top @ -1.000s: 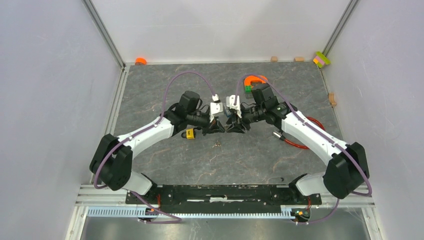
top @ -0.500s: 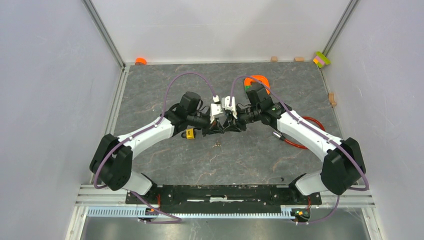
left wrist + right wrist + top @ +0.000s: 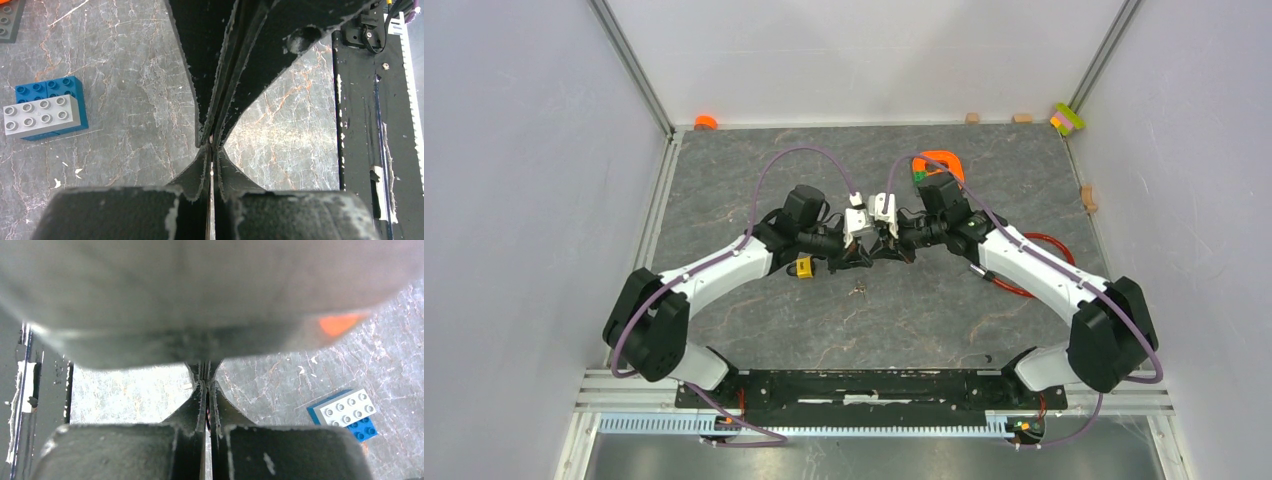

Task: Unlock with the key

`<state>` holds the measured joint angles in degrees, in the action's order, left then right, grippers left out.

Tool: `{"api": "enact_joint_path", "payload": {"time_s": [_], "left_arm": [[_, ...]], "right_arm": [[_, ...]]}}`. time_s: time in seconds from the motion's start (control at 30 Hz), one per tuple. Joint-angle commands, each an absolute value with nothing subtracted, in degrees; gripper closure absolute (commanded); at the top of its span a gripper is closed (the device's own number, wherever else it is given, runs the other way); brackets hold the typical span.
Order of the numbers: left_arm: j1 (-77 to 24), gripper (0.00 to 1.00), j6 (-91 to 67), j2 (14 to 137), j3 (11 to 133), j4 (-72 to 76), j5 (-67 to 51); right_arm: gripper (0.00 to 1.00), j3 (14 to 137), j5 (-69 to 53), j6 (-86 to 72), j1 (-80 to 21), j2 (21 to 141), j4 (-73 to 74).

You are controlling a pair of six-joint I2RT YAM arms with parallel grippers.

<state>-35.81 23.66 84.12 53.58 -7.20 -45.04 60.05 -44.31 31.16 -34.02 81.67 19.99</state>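
The little yellow padlock [image 3: 803,266] lies on the table beside my left forearm. The tiny silver key bunch [image 3: 858,290] lies loose on the table, just in front of both grippers; neither holds it. My left gripper [image 3: 864,254] and right gripper [image 3: 886,252] meet tip to tip above the table. In the left wrist view my left gripper [image 3: 212,150] is shut and the right gripper's shut fingers [image 3: 250,60] come down to touch it. In the right wrist view my right gripper [image 3: 206,386] is shut. The key and padlock do not show in either wrist view.
A blue and grey toy brick [image 3: 45,115] lies on the table beside the grippers and also shows in the right wrist view [image 3: 345,412]. A red cable [image 3: 1034,290] curls under my right arm. An orange object [image 3: 939,162] lies behind it. Small blocks line the back wall.
My right gripper has moved left toward my left gripper, and the two now touch tip to tip. My left arm has hardly moved. The key and padlock lie where they were.
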Motion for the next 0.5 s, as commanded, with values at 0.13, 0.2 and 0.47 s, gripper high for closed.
{"api": "enact_joint_path", "payload": {"time_s": [0.13, 0.2, 0.47], "left_arm": [[-35.86, 0.70, 22.54, 79.04, 49.28, 3.43, -45.54], [-35.87, 0.63, 22.35, 78.41, 48.23, 5.14, -45.38], [-35.55, 0.48, 21.67, 76.59, 45.27, 10.79, -45.34]], "right_arm": [[1.00, 55.24, -43.38, 22.02, -33.08, 77.02, 10.61], [1.00, 54.39, -44.21, 20.29, -32.58, 76.34, 8.74], [1.00, 50.64, -49.76, 10.93, -28.17, 75.24, 0.49]]}}
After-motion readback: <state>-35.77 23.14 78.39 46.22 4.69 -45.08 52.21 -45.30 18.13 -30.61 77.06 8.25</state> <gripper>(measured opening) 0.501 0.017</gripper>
